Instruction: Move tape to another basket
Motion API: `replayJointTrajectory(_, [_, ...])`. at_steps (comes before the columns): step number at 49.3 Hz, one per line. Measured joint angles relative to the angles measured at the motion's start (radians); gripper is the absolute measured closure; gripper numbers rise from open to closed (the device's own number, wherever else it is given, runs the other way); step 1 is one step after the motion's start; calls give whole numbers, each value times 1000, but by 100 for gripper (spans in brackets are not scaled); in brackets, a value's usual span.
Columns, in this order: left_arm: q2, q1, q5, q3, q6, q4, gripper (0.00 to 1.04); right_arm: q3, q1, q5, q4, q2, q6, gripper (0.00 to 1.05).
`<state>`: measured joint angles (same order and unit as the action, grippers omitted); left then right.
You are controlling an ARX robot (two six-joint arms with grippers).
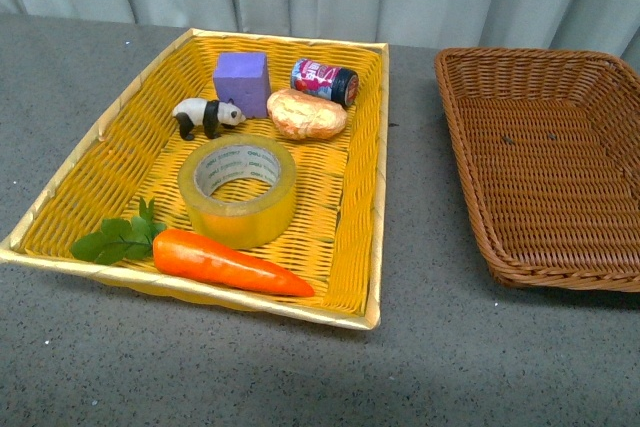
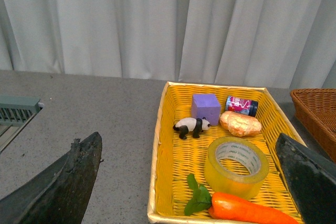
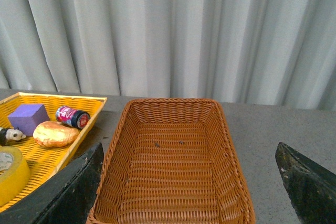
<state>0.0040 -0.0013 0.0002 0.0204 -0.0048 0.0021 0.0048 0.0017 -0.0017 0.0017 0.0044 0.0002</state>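
The tape (image 1: 238,190), a yellowish roll with a white core, lies flat in the middle of the bright yellow basket (image 1: 70,202). It also shows in the left wrist view (image 2: 236,166) and at the edge of the right wrist view (image 3: 9,174). The dark brown wicker basket (image 1: 470,137) stands empty to the right, also in the right wrist view (image 3: 173,182). My left gripper (image 2: 191,182) is open, held back from the yellow basket with the tape ahead of it. My right gripper (image 3: 189,187) is open, facing the brown basket. Neither arm shows in the front view.
The yellow basket also holds a carrot (image 1: 225,262) in front of the tape, a panda figure (image 1: 206,116), a purple block (image 1: 241,83), a bread roll (image 1: 306,114) and a small can (image 1: 324,81). Grey table (image 1: 420,347); curtain behind.
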Motion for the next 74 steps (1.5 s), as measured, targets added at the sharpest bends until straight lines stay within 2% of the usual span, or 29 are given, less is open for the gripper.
replayJointTrajectory(74, [0, 0, 0, 0, 0, 0, 7, 0, 0, 0, 0, 0, 0, 9])
